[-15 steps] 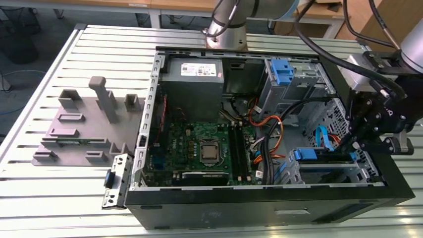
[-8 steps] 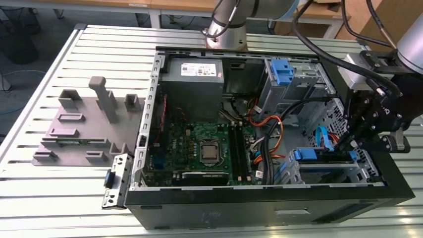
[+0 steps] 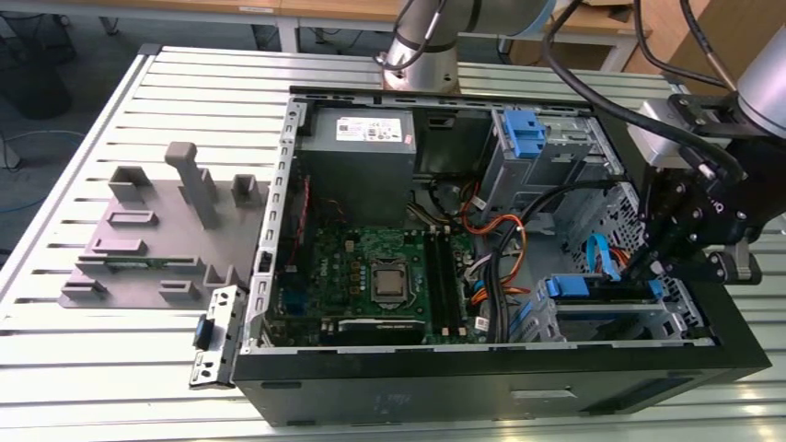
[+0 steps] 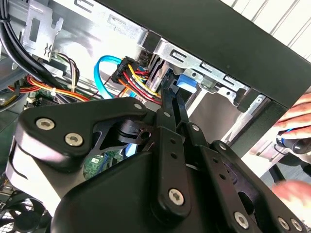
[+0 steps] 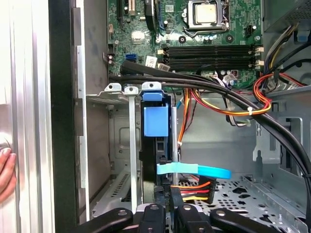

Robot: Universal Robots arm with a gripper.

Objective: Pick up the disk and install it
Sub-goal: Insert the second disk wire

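An open computer case (image 3: 491,387) lies on its side on a slatted metal table (image 3: 74,368), with the green motherboard (image 3: 368,276) facing up and a grey power supply (image 3: 360,161) at the far end of the case. The gripper (image 3: 641,269) reaches into the corner of the case at the exterior view's right, over a metal drive bay (image 3: 651,322). The disk (image 3: 598,287) sits on edge in that bay, slid in among the bay's upright metal walls. In the first wrist view its narrow edge faces the camera as a dark slab with a blue plastic carrier (image 5: 156,119) at its end, and its long axis runs from the gripper (image 5: 165,209) toward the motherboard (image 5: 194,29). The two black fingers (image 4: 171,104) sit close together with the blue end of the disk (image 4: 187,80) right at their tips, but whether they are clamped on it cannot be told. A light blue data cable (image 5: 194,170) and a bundle of red, yellow and orange wires (image 5: 194,188) lie just beside the disk, and thick black cables (image 5: 204,85) cross above it. A person's hand (image 5: 6,172) rests outside the case wall.
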